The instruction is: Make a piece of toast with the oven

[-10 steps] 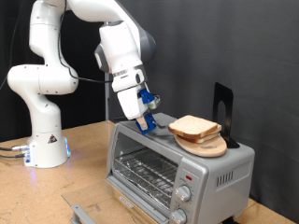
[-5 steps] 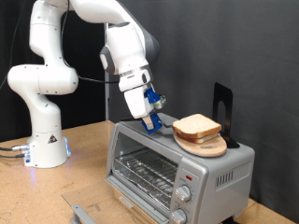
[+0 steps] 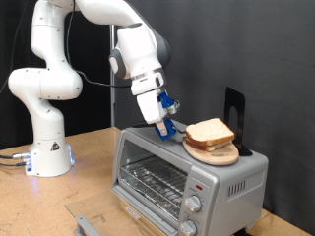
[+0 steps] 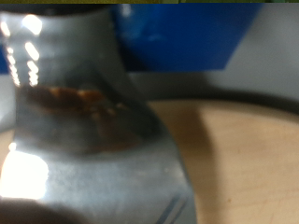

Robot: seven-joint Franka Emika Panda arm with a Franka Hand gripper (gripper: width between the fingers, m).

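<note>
Silver-grey oven (image 3: pixel 187 173) sits on the wooden table (image 3: pixel 89 167) in the exterior view, door dropped open toward the view's bottom left, wire rack (image 3: pixel 153 182) visible inside, knobs (image 3: pixel 196 204) down its front right. On the oven's top, toward the view's right, a round light-wood board (image 3: pixel 215 153) carries two stacked slices of toast (image 3: pixel 209 132): pale face, tan crust, lying flat on the board. A black upright plate (image 3: pixel 234 116) stands just behind the board. The white arm (image 3: pixel 59 69) comes down from the view's top left, and the gripper (image 3: pixel 165 128), with blue fingers (image 3: pixel 167 124), is low over the oven top, just beside the toast's left edge; touching or a hair apart, cannot tell. Cannot tell finger spread from this angle either; nothing shows between them. Wrist view: heavily blurred. A blue block (image 4: pixel 182 37) fills the upper part, a shiny grey metal shape (image 4: pixel 84 121) with brown smears takes up most of the frame, and a pale tan wood-like surface (image 4: pixel 245 159) lies beside it. Too blurred to read the finger state or any grip here.
</note>
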